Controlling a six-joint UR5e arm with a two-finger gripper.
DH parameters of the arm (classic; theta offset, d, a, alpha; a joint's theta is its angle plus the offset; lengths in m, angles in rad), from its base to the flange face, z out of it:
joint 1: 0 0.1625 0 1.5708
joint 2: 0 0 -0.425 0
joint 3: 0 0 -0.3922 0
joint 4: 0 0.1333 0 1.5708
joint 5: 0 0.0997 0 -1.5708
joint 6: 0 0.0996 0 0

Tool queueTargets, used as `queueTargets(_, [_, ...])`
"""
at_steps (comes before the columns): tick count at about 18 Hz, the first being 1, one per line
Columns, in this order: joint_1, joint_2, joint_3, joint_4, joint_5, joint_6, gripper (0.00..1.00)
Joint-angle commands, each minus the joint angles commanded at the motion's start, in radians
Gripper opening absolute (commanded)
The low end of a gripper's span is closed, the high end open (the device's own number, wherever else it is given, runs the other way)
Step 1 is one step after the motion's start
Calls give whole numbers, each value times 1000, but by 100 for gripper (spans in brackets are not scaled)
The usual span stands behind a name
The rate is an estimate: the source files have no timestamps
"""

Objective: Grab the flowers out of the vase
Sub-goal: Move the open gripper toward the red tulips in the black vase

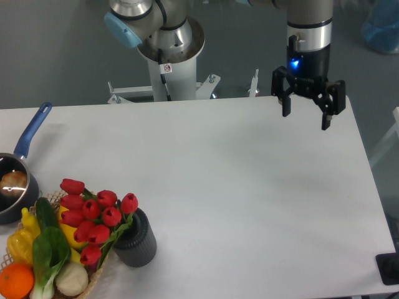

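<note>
Camera view is showing the claw [306, 114] hanging above the far right part of the white desk [249, 187], its two black fingers spread apart and gripping nothing. It is pointing down at a slant from a black wrist with a blue light glowing on it, under a silver and grey arm segment [310, 22] that is dropping in from the top edge. The arm's pale pedestal [169, 62] is standing behind the desk's far edge.

Well apart from the claw, at the near left corner, the flowers [93, 215] are sitting in the vase [136, 240]: red tulips with closed buds, leaning out to the left on green stems. The vase is a small dark grey ribbed cylinder standing upright on the desk. Just beside it on the left, a wicker basket [96, 280] is holding a cucumber, yellow peppers, an orange and leafy greens. Farther left, a blue-handled saucepan [15, 180] is resting at the desk's edge.
</note>
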Motion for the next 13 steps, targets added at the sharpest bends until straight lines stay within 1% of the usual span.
queueTargets(4, [-3,0,8,0,-2,5,100])
queueTargets(6, [-8,-2,5,0,-20,0,100])
queueTargets(9, [-6,-8,-17,0,-122,-5,100])
queueTargets(11, [14,-17,-37,0,-222,-20,100])
queueTargets(13, [32,-21,-44,0,-273,-25,100])
